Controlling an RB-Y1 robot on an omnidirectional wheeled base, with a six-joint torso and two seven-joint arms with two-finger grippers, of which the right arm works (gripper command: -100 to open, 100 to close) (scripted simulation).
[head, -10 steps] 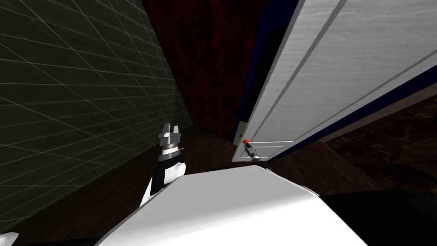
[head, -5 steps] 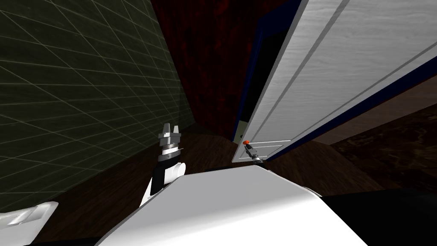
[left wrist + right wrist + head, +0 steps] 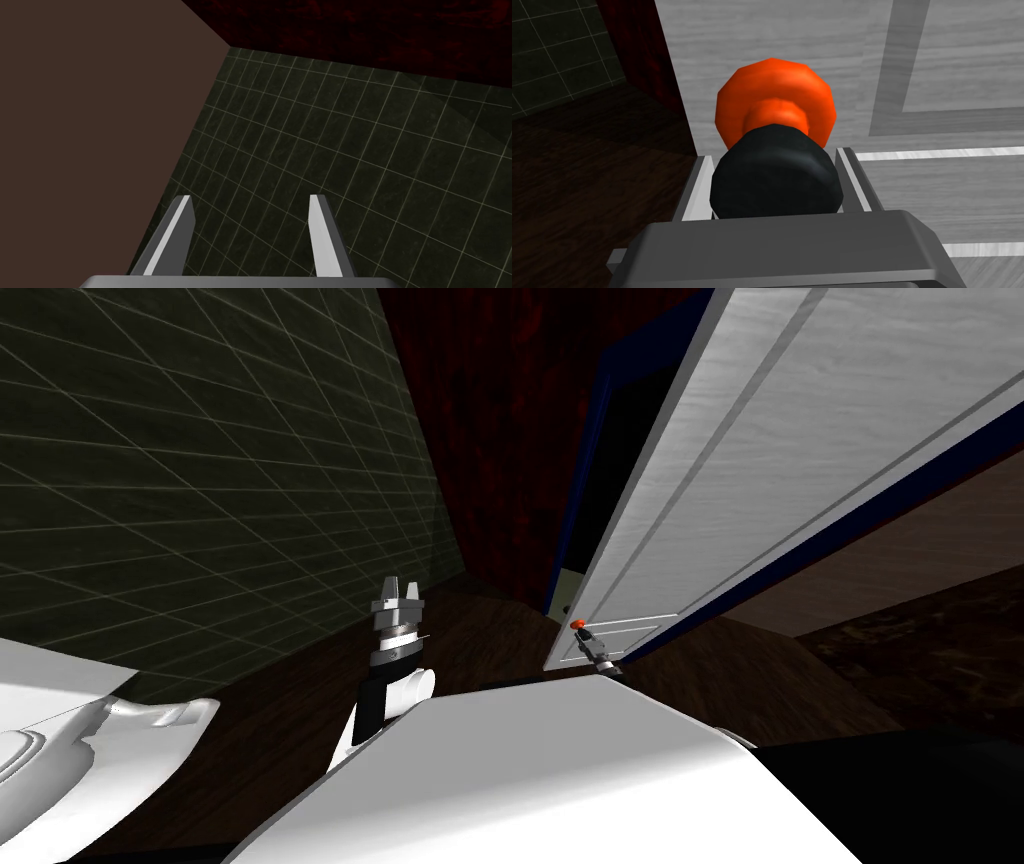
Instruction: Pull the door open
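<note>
Head camera looks steeply down at the door [image 3: 760, 438]; right wrist camera faces its knob [image 3: 774, 180] close up.

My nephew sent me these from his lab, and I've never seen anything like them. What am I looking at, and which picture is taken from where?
This is a simulated robot with two arms, busy pulling a door open. The wide picture comes from a camera on its head, looking steeply down. There the pale grey door stands ajar on the robot's right.

The other two pictures come from cameras on its hands, each looking along that hand's gripper. The right gripper has its two thin fingers pressed against the sides of the knob, which is black with an orange base. The left gripper holds nothing. Its fingers stand open, pointing at a dark tiled wall.
</note>
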